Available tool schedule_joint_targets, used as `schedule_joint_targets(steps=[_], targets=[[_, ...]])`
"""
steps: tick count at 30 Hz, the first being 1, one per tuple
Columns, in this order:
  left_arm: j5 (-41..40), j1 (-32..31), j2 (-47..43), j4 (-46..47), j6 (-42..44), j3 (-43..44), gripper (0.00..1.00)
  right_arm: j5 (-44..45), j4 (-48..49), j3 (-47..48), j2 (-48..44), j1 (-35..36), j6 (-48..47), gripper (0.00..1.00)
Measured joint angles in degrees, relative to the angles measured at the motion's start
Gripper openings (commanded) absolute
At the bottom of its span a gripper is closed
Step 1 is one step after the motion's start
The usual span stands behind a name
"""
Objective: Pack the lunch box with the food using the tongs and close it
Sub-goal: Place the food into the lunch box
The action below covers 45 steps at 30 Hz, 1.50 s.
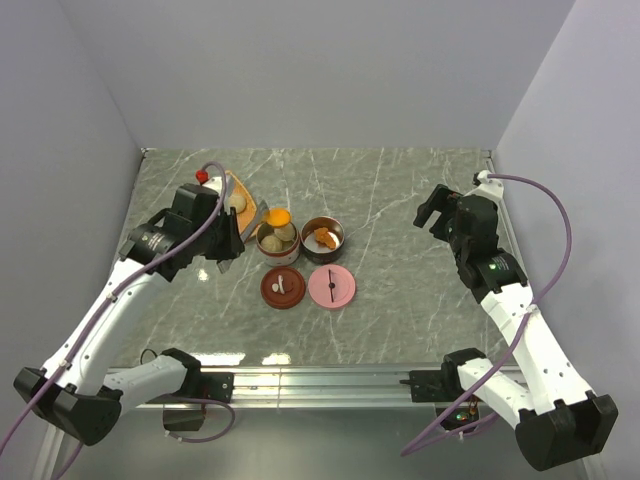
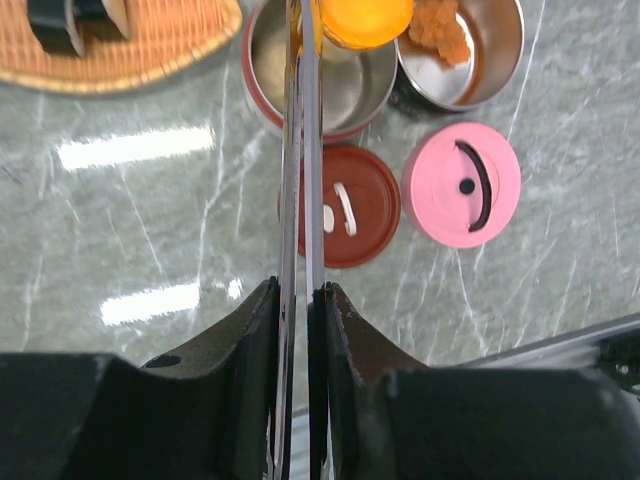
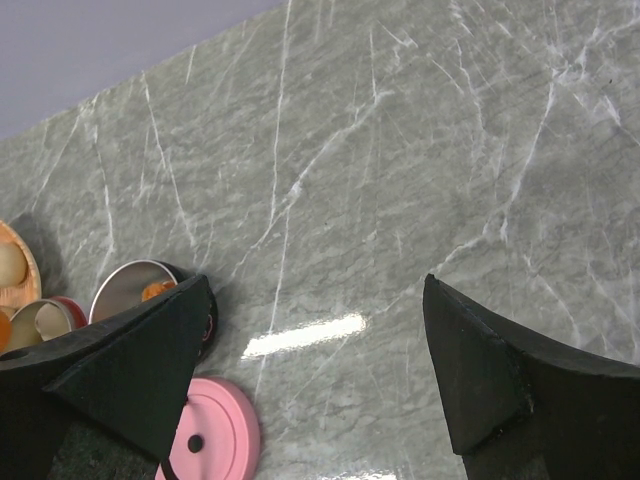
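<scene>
My left gripper (image 2: 297,290) (image 1: 228,245) is shut on the tongs (image 2: 300,150), whose two thin metal arms run forward from between its fingers. The tong tips pinch a round orange piece of food (image 2: 362,18) (image 1: 280,216) just above the red-rimmed lunch box tin (image 2: 345,95) (image 1: 277,240), which holds beige pieces. The second tin (image 2: 490,45) (image 1: 322,236) beside it holds an orange fried chunk (image 2: 440,25). The dark red lid (image 2: 350,205) (image 1: 282,288) and the pink lid (image 2: 465,185) (image 1: 332,287) lie flat in front of the tins. My right gripper (image 3: 315,365) (image 1: 432,210) hangs open and empty at the far right.
A woven orange plate (image 2: 150,55) (image 1: 243,192) lies left of the tins with a dark sushi roll (image 2: 60,22) and a beige ball (image 1: 238,203) on it. Grey walls close off the back and both sides. A metal rail (image 1: 330,380) runs along the near edge.
</scene>
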Motion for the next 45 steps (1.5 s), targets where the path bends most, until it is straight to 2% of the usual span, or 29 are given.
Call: schedule_joint_targets(steps=[16, 21, 23, 26, 29, 37, 45], targets=[[-0.8, -1.7, -3.5, -1.7, -2.2, -7.5, 0.25, 0.1, 0.0, -1.5, -0.5, 0.2, 1.9, 0.93], [-1.7, -1.7, -4.1, -1.5, -2.4, -9.0, 0.27, 0.1, 0.0, -1.6, -0.5, 0.4, 2.1, 0.93], [-1.9, -1.7, -4.1, -1.5, -2.5, -9.2, 0.31, 0.1, 0.0, -1.6, -0.5, 0.5, 2.1, 0.93], [-2.2, -1.7, -4.6, -1.1, -2.6, -9.3, 0.40, 0.1, 0.0, -1.6, -0.5, 0.7, 2.1, 0.93], [-2.3, -1.8, -5.0, -0.5, -2.8, -9.3, 0.44, 0.1, 0.0, -1.6, -0.5, 0.7, 2.1, 0.93], [-2.6, -2.0, -5.0, 0.2, -3.6, -8.3, 0.45, 0.0, 0.0, -1.6, -0.5, 0.7, 2.0, 0.93], [-7.1, -2.0, -3.6, 0.9, -4.9, -3.4, 0.45, 0.1, 0.0, -1.6, -0.5, 0.7, 1.8, 0.93]])
